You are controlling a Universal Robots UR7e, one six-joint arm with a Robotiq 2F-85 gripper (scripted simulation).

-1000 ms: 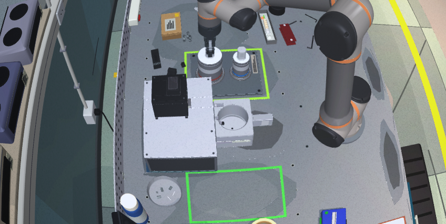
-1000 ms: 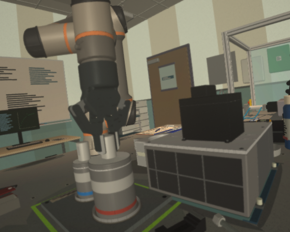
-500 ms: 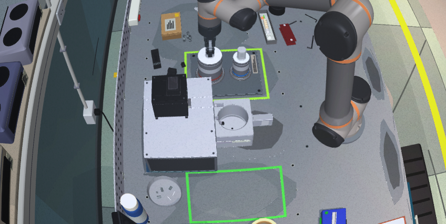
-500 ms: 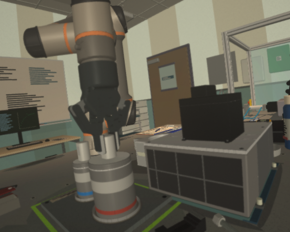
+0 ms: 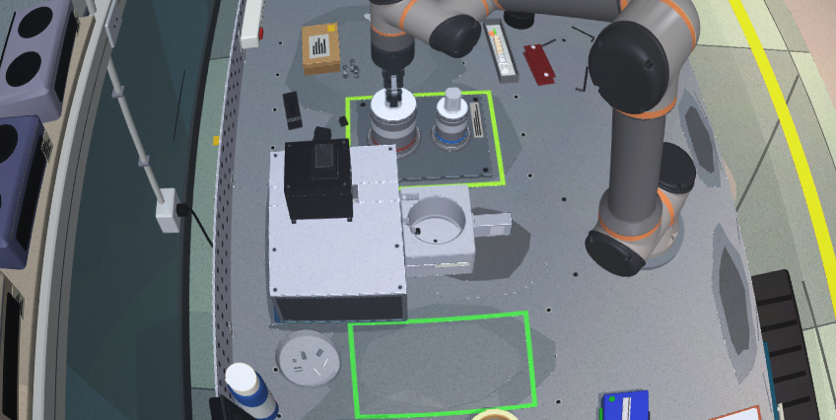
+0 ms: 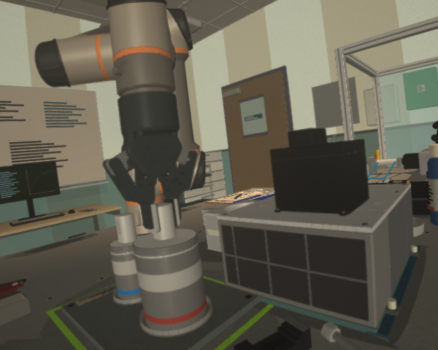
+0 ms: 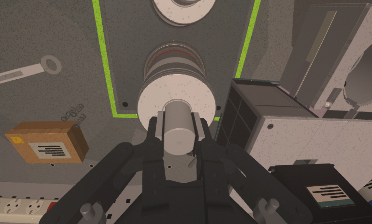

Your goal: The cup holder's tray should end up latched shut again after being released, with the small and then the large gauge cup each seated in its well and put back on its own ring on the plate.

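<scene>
On the dark plate (image 5: 437, 146) inside the green outline, the large gauge cup (image 5: 393, 121) with a red band stands on its red ring. The large cup's top knob (image 7: 179, 125) is held by my closed gripper (image 5: 392, 97). The small gauge cup (image 5: 452, 117), blue-banded, stands on its blue ring to the right. The cup holder's tray (image 5: 439, 227) is out of the grey housing (image 5: 335, 228), and its round well is empty.
A cardboard box (image 5: 320, 49) lies behind the plate to the left, with small springs beside it. A black unit (image 5: 317, 181) sits on the housing. A second green outline (image 5: 441, 362) marks bare table in front. A wrench (image 7: 23, 71), a red bracket (image 5: 538, 63) and a power strip (image 5: 254, 2) lie around.
</scene>
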